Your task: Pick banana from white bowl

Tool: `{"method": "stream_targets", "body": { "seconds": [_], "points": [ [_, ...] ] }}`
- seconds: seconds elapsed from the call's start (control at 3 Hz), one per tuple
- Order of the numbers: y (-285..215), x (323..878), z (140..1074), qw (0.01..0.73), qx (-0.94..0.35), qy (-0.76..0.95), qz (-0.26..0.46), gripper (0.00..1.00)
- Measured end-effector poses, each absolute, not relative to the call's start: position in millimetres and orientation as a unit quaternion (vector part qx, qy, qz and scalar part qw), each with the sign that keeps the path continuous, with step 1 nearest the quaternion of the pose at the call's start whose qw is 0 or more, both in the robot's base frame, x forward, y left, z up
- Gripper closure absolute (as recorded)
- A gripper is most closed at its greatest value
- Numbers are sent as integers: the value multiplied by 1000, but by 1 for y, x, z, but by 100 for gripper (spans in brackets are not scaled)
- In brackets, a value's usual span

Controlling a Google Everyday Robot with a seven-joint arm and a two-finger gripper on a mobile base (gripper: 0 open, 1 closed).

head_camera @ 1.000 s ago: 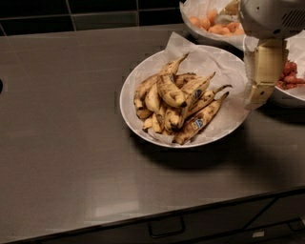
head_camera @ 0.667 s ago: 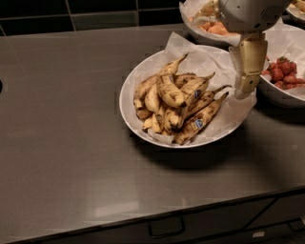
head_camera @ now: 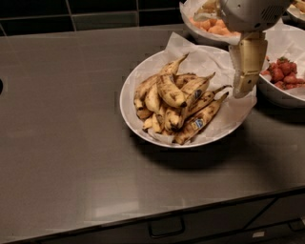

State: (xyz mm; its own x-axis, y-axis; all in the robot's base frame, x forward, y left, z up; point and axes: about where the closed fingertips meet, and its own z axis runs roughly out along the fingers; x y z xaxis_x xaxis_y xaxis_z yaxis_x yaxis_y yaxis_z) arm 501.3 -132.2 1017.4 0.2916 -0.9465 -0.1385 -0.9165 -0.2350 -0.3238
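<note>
Jaws over white bowl (head_camera: 125, 98) right rim; banana (head_camera: 208, 112) brown-mottled yellow.

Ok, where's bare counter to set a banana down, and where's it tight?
Bare counter runs left of the white bowl to the tiled wall, and a strip between the bowl and the front edge. Tight at right rear: the gripper hangs over the bowl's right rim, beside the strawberry bowl and orange-fruit bowl.

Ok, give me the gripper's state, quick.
Gripper: fully open; it hangs over the right edge of the white bowl.
</note>
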Motion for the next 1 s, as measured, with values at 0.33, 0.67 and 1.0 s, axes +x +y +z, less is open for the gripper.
{"method": "stream_targets", "body": {
  "seconds": [0.33,0.67,1.0],
  "points": [
    [-122,512,1016,172,-803,568,-48,0],
    [-109,524,1010,155,-831,531,-50,0],
    [-97,529,1003,140,-857,494,-45,0]
  ]
}}
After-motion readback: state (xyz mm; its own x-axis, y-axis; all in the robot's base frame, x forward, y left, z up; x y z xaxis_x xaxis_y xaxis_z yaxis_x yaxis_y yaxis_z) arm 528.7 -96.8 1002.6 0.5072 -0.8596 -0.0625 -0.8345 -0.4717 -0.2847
